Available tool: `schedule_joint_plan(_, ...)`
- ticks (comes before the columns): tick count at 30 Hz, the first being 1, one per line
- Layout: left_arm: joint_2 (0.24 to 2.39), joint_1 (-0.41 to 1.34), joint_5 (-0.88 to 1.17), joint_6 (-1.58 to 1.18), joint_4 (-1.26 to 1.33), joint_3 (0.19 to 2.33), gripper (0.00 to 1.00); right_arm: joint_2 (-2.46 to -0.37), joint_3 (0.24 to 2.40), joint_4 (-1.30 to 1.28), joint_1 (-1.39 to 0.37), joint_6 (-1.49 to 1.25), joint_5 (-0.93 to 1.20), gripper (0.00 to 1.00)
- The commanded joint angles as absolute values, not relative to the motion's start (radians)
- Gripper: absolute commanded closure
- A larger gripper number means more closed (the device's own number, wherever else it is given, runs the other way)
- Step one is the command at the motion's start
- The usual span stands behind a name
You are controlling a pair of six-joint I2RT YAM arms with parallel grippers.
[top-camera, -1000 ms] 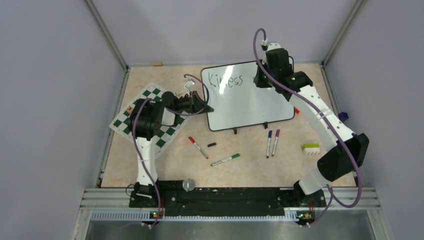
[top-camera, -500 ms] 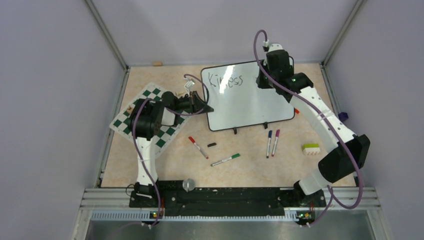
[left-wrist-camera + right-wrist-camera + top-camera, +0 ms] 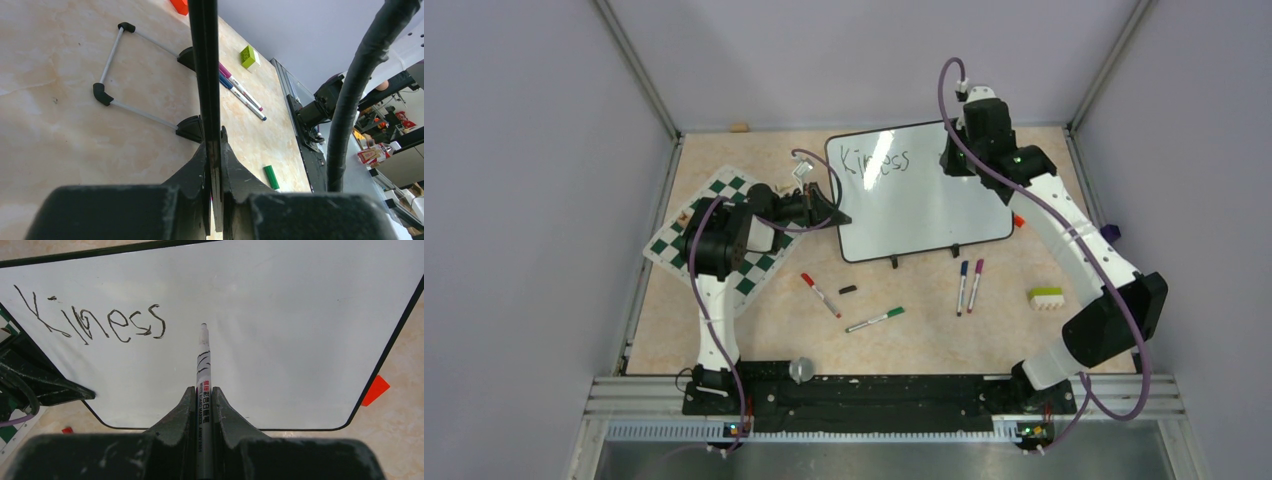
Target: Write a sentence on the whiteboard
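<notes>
Here, the left pincer (image 3: pixel 214 146) is seen closed narrowly on the thin black frame of the whiteboard (image 3: pixel 924 205). The board's edge is pinched between both fingers and runs straight ahead of them. Two black feet (image 3: pixel 190 128) are seen just to the left of that edge, resting on the counter (image 3: pixel 754 330).

The right pincer (image 3: pixel 202 400) is clamped on a white marker (image 3: pixel 203 365), which is held lengthwise between the fingers and pointed ahead at the board's face. The marker tip is placed just right of the last written letter; whether it touches the surface cannot be told.

The sentence (image 3: pixel 95 322) is found ahead and to the left of the right pincer, as one line of black script reading roughly "Kiness". An orange scrap (image 3: pixel 375 390) is seen to that pincer's right, just past the board's corner.

Well behind both pincers, toward the arm bases, a red marker (image 3: pixel 821 295), a black cap (image 3: pixel 848 289), a green marker (image 3: pixel 874 320), a blue marker (image 3: pixel 962 288) beside a purple marker (image 3: pixel 975 285), and a lime-and-white block (image 3: pixel 1046 297) are laid on the counter. A checkered chess mat (image 3: pixel 664 245) is spread behind the left pincer, beneath its arm.
</notes>
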State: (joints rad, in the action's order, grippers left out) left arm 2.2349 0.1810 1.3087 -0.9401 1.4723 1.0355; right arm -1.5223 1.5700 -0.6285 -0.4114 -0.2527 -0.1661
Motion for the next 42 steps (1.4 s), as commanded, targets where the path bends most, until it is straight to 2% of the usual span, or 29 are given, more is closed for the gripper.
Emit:
schedule_joint_plan(1, 2.214, 0.192, 1.330, -0.860, 1.620, 1.030, 1.00, -1.479, 1.582, -0.593, -0.405, -0.241, -0.140, 1.00)
schedule_joint_plan(42, 2.213, 0.189, 1.362, -0.862, 1.620, 1.037, 1.00, -1.646, 1.740, -0.613, -0.362, -0.290, -0.063, 1.00)
